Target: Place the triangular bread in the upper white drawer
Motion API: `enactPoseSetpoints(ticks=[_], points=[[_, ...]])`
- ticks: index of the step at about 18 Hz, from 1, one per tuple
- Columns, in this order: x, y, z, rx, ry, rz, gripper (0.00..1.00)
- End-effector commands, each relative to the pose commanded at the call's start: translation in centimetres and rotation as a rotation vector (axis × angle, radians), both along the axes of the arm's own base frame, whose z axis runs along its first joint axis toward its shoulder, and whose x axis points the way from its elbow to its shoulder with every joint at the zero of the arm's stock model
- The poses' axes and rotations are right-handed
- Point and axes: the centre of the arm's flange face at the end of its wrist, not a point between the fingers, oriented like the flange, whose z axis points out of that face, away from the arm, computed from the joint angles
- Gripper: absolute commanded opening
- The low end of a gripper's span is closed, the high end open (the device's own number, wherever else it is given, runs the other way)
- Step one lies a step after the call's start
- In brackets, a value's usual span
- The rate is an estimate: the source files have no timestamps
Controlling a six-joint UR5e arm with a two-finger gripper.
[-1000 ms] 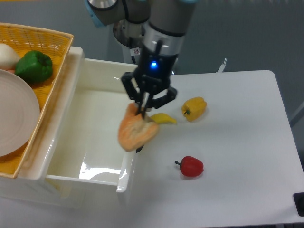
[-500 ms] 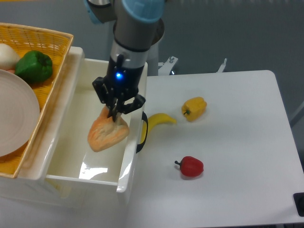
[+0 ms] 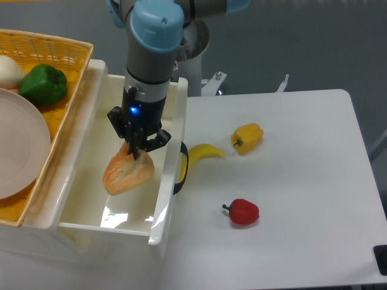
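Since the earlier frame the gripper (image 3: 136,151) has carried the triangular bread (image 3: 127,173) from over the drawer's right wall further left. It is clamped on the bread's top corner, holding it inside the upper white drawer (image 3: 78,199), left of the black handle (image 3: 182,169). The banana (image 3: 205,151) lies on the table (image 3: 302,193), just right of the drawer.

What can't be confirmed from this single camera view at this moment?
- Whether the triangular bread touches the upper white drawer floor or hangs above it: the high angle hides the gap.
- The gripper fingertips' hold: buried in the bread.
- The wicker basket, plate and white item: cut off by the left edge.
- The drawer handle: seen only edge-on.
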Motion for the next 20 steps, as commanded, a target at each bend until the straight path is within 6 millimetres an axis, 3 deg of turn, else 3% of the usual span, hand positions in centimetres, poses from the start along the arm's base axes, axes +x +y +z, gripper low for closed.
enactPoseSetpoints(ticks=[2, 3, 10, 13, 17, 20], points=[[-0.2, -0.1, 0.0, -0.011, 0.018, -0.002, 0.83], [-0.2, -0.1, 0.0, -0.014, 0.022, -0.003, 1.0], [-0.6, -0.4, 1.8, 0.011, 0.033, 0.02, 1.0], [-2.6, -1.4, 3.6, 0.029, 0.045, 0.106, 1.0], [-6.1, -5.1, 6.4, 0.064, 0.073, 0.22, 1.0], [-9.3, -7.7, 6.9, 0.067, 0.084, 0.286, 1.0]])
